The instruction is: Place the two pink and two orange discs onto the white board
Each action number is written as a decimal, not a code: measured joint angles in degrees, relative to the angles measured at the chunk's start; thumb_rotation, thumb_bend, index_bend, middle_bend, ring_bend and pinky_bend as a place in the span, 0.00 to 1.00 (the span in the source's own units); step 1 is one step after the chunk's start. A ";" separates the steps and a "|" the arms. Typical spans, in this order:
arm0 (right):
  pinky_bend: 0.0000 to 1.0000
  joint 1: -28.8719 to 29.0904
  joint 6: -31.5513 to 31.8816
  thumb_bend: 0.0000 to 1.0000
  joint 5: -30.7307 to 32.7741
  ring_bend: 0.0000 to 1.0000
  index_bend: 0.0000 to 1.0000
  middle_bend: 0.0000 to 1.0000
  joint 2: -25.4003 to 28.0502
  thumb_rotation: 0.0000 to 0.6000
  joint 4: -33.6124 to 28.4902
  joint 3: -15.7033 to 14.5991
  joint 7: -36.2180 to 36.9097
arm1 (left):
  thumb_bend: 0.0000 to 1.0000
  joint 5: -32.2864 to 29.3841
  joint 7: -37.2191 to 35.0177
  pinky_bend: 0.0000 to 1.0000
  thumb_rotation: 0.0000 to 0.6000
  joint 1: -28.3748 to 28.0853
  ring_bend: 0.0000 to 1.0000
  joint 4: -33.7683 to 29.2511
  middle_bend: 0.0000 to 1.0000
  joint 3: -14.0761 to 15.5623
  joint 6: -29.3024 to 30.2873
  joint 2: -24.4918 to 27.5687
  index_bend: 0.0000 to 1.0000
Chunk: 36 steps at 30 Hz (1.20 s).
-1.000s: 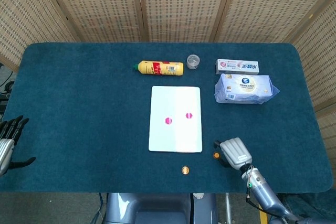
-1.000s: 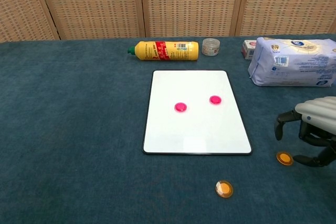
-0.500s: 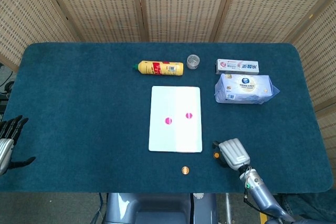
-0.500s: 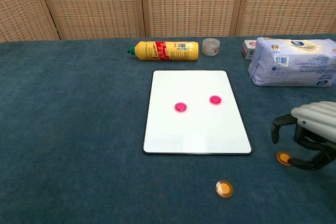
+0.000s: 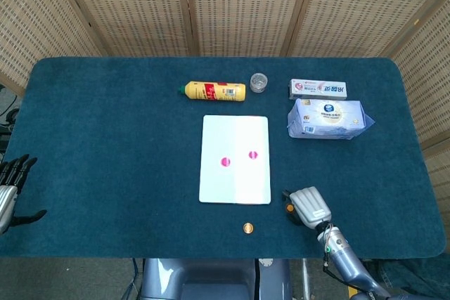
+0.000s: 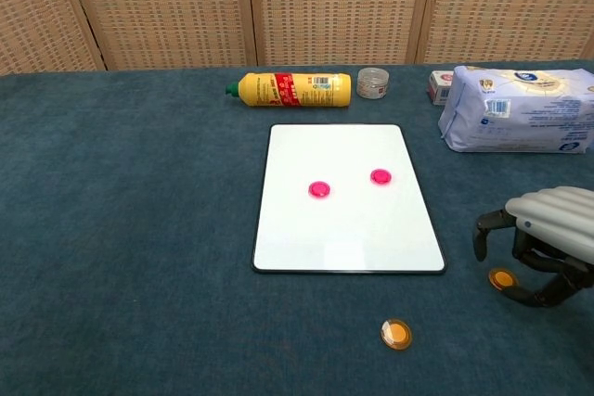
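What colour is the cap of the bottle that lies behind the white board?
The bottle is yellow and its cap is dark green, shown best in the chest view.

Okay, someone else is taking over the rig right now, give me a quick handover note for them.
Right hand hovers curled over one orange disc on the cloth, right of the white board; it holds nothing yet.
Left hand hovers open at the table's left edge, holding nothing.
Done: both pink discs lie on the board.
Left: both orange discs; the second orange disc lies on the cloth, on the near side of the board.
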 measured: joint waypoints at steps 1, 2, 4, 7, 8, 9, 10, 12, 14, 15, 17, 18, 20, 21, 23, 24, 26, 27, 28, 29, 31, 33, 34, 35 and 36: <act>1.00 -0.02 -0.07 0.36 0.02 0.93 0.40 0.93 -0.05 1.00 0.02 0.04 -0.10 | 0.00 -0.01 -0.01 0.00 1.00 -0.01 0.00 0.01 0.00 -0.01 -0.01 0.01 0.00; 1.00 -0.04 -0.17 0.36 0.06 0.93 0.40 0.93 -0.11 1.00 0.04 0.08 -0.24 | 0.00 -0.01 -0.01 0.00 1.00 -0.01 0.00 0.02 0.00 -0.01 -0.01 0.01 0.00; 1.00 -0.09 -0.36 0.36 0.13 0.93 0.40 0.93 -0.23 1.00 0.08 0.13 -0.50 | 0.00 0.02 -0.03 0.00 1.00 0.00 0.00 0.02 0.00 0.00 0.00 0.01 0.00; 1.00 -0.21 -0.64 0.36 0.22 0.93 0.40 0.93 -0.43 1.00 0.20 0.20 -0.87 | 0.00 -0.03 -0.01 0.00 1.00 0.01 0.00 0.00 0.00 -0.01 0.01 0.02 0.00; 1.00 -0.24 -0.71 0.36 0.26 0.93 0.40 0.93 -0.46 1.00 0.29 0.25 -0.97 | 0.00 -0.01 -0.02 0.00 1.00 0.03 0.00 0.00 0.00 0.00 0.03 0.03 0.00; 1.00 -0.29 -0.81 0.36 0.35 0.93 0.40 0.93 -0.50 1.00 0.38 0.38 -1.01 | 0.00 0.03 -0.02 0.00 1.00 0.03 0.00 0.00 0.00 0.01 0.05 0.03 0.00; 1.00 -0.34 -0.88 0.36 0.43 0.93 0.40 0.93 -0.53 1.00 0.45 0.47 -0.99 | 0.00 0.03 0.00 0.00 1.00 0.02 0.00 -0.02 0.00 0.01 0.04 0.03 0.00; 1.00 -0.43 -1.05 0.36 0.48 0.93 0.40 0.93 -0.55 1.00 0.68 0.62 -0.91 | 0.00 -0.06 0.07 0.00 1.00 0.01 0.00 -0.03 0.00 -0.02 -0.01 0.04 0.00; 1.00 -0.49 -1.23 0.36 0.45 0.93 0.40 0.93 -0.56 1.00 0.82 0.67 -0.86 | 0.00 -0.08 0.06 0.00 1.00 0.02 0.00 -0.03 0.00 -0.02 0.00 0.02 0.00; 1.00 -0.51 -1.35 0.36 0.46 0.93 0.40 0.93 -0.60 1.00 0.93 0.73 -0.85 | 0.00 -0.07 0.04 0.00 1.00 0.02 0.00 -0.05 0.00 -0.03 0.00 0.03 0.00; 1.00 -0.53 -1.53 0.36 0.54 0.93 0.40 0.93 -0.69 1.00 1.10 0.86 -0.87 | 0.00 -0.08 0.03 0.00 1.00 0.02 0.00 -0.06 0.00 -0.04 0.01 0.04 0.00; 1.00 -0.55 -1.66 0.36 0.64 0.93 0.40 0.93 -0.74 1.00 1.18 0.95 -0.87 | 0.00 -0.09 0.02 0.00 1.00 0.02 0.00 -0.07 0.00 -0.03 -0.01 0.04 0.00; 1.00 -0.57 -1.86 0.36 0.73 0.93 0.40 0.93 -0.75 1.00 1.24 1.07 -0.85 | 0.00 -0.13 0.04 0.00 1.00 0.02 0.00 -0.09 0.00 -0.06 -0.02 0.05 0.00; 1.00 -0.60 -1.90 0.36 0.71 0.93 0.40 0.93 -0.74 1.00 1.30 1.08 -0.87 | 0.00 -0.13 0.05 0.00 1.00 0.02 0.00 -0.08 0.00 -0.04 -0.03 0.04 0.00; 1.00 -0.66 -1.99 0.36 0.65 0.93 0.41 0.93 -0.69 1.00 1.40 1.09 -0.92 | 0.00 -0.10 0.08 0.00 1.00 0.00 0.00 -0.08 0.00 -0.04 -0.05 0.03 0.00; 1.00 -0.72 -2.05 0.36 0.66 0.93 0.41 0.93 -0.65 1.00 1.47 1.10 -0.91 | 0.00 -0.12 0.13 0.00 1.00 -0.01 0.00 -0.08 0.00 -0.04 -0.08 0.03 0.00; 1.00 -0.79 -2.14 0.36 0.69 0.93 0.41 0.93 -0.59 1.00 1.56 1.11 -0.85 | 0.00 -0.15 0.13 0.00 1.00 -0.01 0.00 -0.09 0.00 -0.03 -0.12 0.03 0.00; 1.00 -0.81 -2.26 0.36 0.73 0.93 0.41 0.93 -0.55 1.00 1.61 1.13 -0.81 | 0.00 -0.18 0.12 0.00 1.00 -0.01 0.00 -0.07 0.00 -0.05 -0.11 0.03 0.00; 1.00 -0.85 -2.35 0.36 0.75 0.93 0.41 0.93 -0.48 1.00 1.63 1.12 -0.80 | 0.00 -0.17 0.12 0.00 1.00 0.01 0.00 -0.07 0.00 -0.05 -0.09 0.02 0.00; 1.00 -0.89 -2.39 0.36 0.73 0.93 0.41 0.93 -0.40 1.00 1.62 1.10 -0.78 | 0.00 -0.17 0.11 0.00 1.00 0.02 0.00 -0.06 0.00 -0.04 -0.08 0.01 0.00; 1.00 -1.06 -2.36 0.36 0.51 0.93 0.41 0.93 -0.23 1.00 1.59 0.98 -0.71 | 0.00 -0.16 0.19 0.00 1.00 -0.01 0.00 -0.03 0.00 -0.04 -0.11 -0.04 0.00; 1.00 -1.16 -2.39 0.36 0.44 0.93 0.41 0.93 -0.14 1.00 1.69 0.94 -0.57 | 0.00 -0.16 0.29 0.00 1.00 -0.02 0.00 -0.05 0.00 -0.02 -0.15 -0.05 0.00; 1.00 -1.22 -2.46 0.36 0.46 0.93 0.41 0.93 -0.12 1.00 1.77 0.95 -0.52 | 0.00 -0.17 0.32 0.00 1.00 -0.02 0.00 -0.07 0.00 -0.02 -0.16 -0.06 0.00; 1.00 -1.23 -2.53 0.36 0.51 0.93 0.41 0.93 -0.12 1.00 1.88 0.98 -0.47 | 0.00 -0.17 0.33 0.00 1.00 -0.03 0.00 -0.07 0.00 -0.03 -0.15 -0.07 0.00; 1.00 -1.26 -2.62 0.36 0.57 0.93 0.41 0.93 -0.13 1.00 2.06 1.02 -0.39 | 0.00 -0.19 0.36 0.00 1.00 -0.03 0.00 -0.08 0.00 -0.04 -0.14 -0.06 0.00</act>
